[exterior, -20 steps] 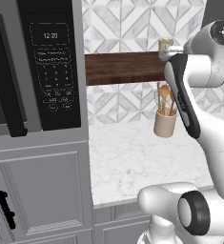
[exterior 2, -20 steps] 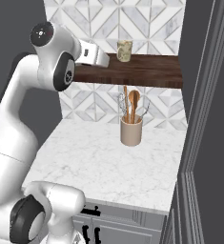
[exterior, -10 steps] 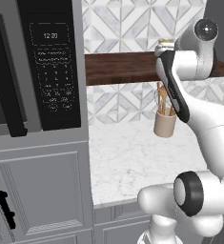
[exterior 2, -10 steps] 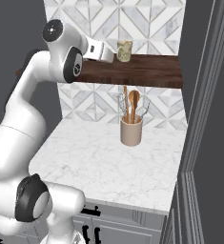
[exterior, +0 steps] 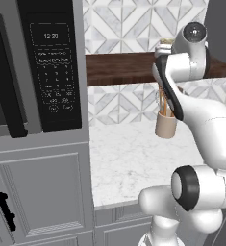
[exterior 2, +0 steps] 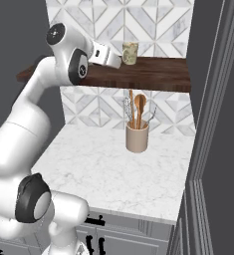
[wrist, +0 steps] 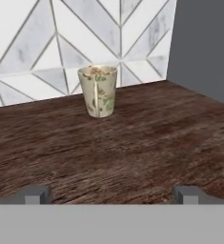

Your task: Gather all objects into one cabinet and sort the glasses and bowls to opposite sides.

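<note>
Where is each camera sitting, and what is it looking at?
Left base view: behind the arm's left, facing the microwave, counter and utensil holder; the white arm rises at right.
Right base view: behind the arm's right, facing the wooden shelf; the arm rises at left.
Hand view: on the hand, looking along the shelf at a cream cup; open fingers below.
Both base views share the utensil holder.
</note>
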Robot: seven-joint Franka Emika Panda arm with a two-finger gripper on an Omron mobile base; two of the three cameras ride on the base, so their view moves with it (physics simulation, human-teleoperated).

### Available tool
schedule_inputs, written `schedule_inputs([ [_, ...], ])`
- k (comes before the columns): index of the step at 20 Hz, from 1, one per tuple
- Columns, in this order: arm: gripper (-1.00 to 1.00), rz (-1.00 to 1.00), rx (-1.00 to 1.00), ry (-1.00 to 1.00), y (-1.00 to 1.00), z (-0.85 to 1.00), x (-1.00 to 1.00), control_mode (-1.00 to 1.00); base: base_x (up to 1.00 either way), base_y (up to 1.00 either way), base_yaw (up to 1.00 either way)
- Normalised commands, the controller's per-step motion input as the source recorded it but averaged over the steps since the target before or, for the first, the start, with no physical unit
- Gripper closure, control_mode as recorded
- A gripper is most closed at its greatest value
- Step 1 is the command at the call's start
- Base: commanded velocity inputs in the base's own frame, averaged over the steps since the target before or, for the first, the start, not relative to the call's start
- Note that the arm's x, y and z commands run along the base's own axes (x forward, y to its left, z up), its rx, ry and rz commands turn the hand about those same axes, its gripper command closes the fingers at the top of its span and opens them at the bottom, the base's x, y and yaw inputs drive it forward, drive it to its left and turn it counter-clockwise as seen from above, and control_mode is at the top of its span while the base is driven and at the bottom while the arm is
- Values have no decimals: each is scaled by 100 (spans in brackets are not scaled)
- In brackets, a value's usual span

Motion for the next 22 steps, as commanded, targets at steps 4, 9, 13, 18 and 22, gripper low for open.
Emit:
schedule_inputs([
  [4,-100,0,0,0,0,-10,27,-100,0,0,0],
  [9,-100,0,2,0,-1,0,35,-100,0,0,0],
  [13,-100,0,2,1,0,0,43,-100,0,0,0],
  [18,-100,0,4,2,-3,1,42,-100,0,0,0],
  [22,-100,0,6,1,-15,1,35,-100,0,0,0],
])
